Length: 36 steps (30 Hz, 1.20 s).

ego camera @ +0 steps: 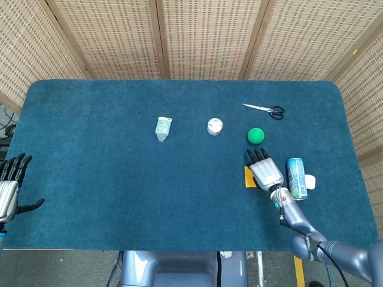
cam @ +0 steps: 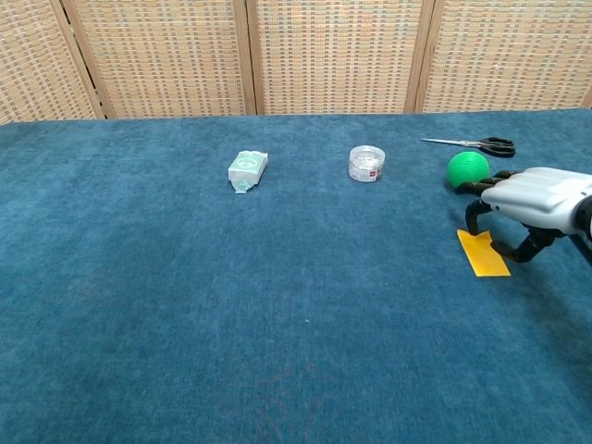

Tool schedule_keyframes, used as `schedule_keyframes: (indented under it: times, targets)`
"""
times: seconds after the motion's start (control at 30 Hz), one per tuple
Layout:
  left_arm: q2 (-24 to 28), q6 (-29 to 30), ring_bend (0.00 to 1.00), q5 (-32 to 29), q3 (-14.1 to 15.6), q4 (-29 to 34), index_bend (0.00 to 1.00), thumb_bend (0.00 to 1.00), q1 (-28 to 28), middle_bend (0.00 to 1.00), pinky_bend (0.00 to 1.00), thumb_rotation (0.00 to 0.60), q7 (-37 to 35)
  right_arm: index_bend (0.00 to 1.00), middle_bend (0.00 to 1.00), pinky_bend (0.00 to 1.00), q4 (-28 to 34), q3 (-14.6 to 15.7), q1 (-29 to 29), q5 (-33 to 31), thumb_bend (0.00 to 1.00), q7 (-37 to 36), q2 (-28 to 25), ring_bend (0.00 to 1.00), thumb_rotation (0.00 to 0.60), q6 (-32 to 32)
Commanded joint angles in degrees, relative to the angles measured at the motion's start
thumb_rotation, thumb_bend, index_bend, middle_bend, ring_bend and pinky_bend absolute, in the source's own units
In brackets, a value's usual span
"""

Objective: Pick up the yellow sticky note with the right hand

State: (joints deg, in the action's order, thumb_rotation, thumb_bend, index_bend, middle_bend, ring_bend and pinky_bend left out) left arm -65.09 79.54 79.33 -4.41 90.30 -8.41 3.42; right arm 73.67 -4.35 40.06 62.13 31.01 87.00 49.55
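Observation:
The yellow sticky note (cam: 483, 252) lies flat on the blue tablecloth at the right; in the head view most of it shows beside the hand. My right hand (cam: 530, 202) hovers palm down right over the note's far right part, fingers curled downward with tips close to the note; it holds nothing, and whether they touch the note I cannot tell. In the head view this right hand (ego camera: 264, 170) covers only a small part of the note. My left hand (ego camera: 8, 185) hovers over the table's left edge, fingers spread, empty.
A green ball (cam: 467, 170) sits just beyond the right hand, with scissors (cam: 472, 143) further back. A drinks can (ego camera: 296, 177) lies right of the hand. A small clear jar (cam: 367, 164) and a pale packet (cam: 247, 168) stand mid-table.

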Motion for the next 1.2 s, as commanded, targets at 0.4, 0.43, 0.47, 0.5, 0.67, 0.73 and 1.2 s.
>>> schedule_keyframes:
  times: [0.4,0.43,0.47,0.5,0.67,0.73,1.2]
  targets:
    - [0.1,-0.1,0.00,-0.1,0.1,0.1,0.00,0.00,0.0,0.00,0.00,0.600,0.0,0.40,0.00,0.00,-4.9,-1.5,-0.9,5.5,0.42,-5.9,2.5,0.00,0.600,4.7]
    - [0.2,-0.2,0.00,-0.2,0.1,0.1,0.00,0.00,0.0,0.00,0.00,0.600,-0.1,0.40,0.00,0.00,-5.5,-1.7,-0.8,5.0,0.41,-5.8,2.9,0.00,0.600,4.2]
    - [0.2,-0.2,0.00,-0.2,0.1,0.1,0.00,0.00,0.0,0.00,0.00,0.600,-0.1,0.40,0.00,0.00,-6.3,-2.0,-0.5,4.5,0.41,-5.7,3.4,0.00,0.600,3.6]
    - [0.2,-0.1,0.00,-0.2,0.1,0.1,0.00,0.00,0.0,0.00,0.00,0.600,-0.1,0.40,0.00,0.00,-7.0,-2.2,-0.4,4.2,0.41,-5.5,3.7,0.00,0.600,3.3]
    - [0.2,-0.3,0.00,-0.3,0.0,0.1,0.00,0.00,-0.1,0.00,0.00,0.600,-0.1,0.40,0.00,0.00,-11.1,-2.7,0.4,3.2,0.41,-4.8,6.0,0.00,0.600,2.0]
    - [0.2,-0.3,0.00,-0.3,0.0,0.1,0.00,0.00,-0.1,0.00,0.00,0.600,-0.1,0.40,0.00,0.00,-12.5,-2.8,0.6,2.8,0.42,-4.7,6.7,0.00,0.600,1.4]
    - [0.2,-0.7,0.00,-0.7,-0.2,0.1,0.00,0.00,-0.4,0.00,0.00,0.600,0.2,0.45,0.00,0.00,-16.8,-2.7,1.5,3.0,0.44,-5.2,8.9,0.00,0.600,-1.5]
